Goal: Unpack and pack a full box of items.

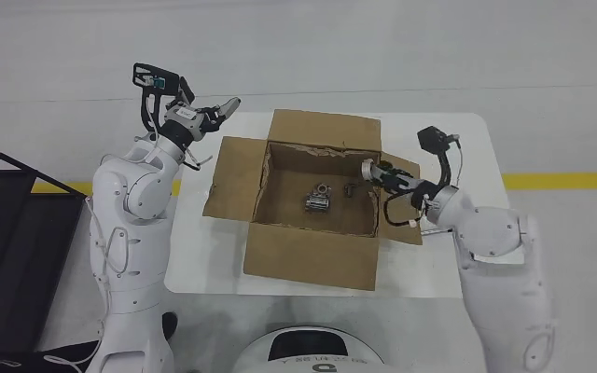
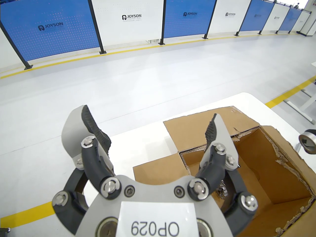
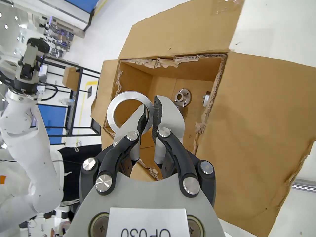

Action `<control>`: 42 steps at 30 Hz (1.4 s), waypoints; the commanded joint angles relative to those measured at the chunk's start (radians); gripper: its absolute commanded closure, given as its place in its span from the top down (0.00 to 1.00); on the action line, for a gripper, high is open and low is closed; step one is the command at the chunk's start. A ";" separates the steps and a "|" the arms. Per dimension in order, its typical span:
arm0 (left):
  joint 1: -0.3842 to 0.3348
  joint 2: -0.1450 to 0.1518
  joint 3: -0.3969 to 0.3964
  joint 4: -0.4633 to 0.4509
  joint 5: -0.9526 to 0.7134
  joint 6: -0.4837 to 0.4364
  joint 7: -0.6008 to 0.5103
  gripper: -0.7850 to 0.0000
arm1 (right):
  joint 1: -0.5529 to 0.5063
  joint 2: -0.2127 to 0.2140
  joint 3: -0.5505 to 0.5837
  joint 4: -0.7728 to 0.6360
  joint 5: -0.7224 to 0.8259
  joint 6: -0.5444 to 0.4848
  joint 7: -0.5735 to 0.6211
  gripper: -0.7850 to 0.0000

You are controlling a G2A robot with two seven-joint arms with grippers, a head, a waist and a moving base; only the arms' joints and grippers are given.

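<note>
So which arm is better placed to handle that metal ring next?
Probably the right arm: the right gripper is shut on the metal ring at the open box. The left gripper is open and empty, off beside a side flap.

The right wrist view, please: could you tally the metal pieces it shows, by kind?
Metal ring, held in the right tool: 1
Flanged hub on the box floor: 1
Small part, half hidden by the box wall: 1
Metal part by the hub, partly hidden behind the finger: 1
Total: 4
</note>
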 commanded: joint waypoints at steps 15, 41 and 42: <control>0.000 0.000 -0.001 0.000 -0.001 0.000 0.000 1.00 | 0.289 -0.028 -0.535 0.223 -0.619 0.161 0.180 0.00; 0.000 0.000 -0.001 0.000 -0.001 0.000 0.000 1.00 | 0.148 -0.009 -0.222 -0.071 -0.667 0.115 0.265 1.00; 0.000 0.000 -0.001 0.000 -0.001 0.000 0.000 1.00 | 0.120 -0.005 -0.177 -0.092 -0.649 0.110 0.256 1.00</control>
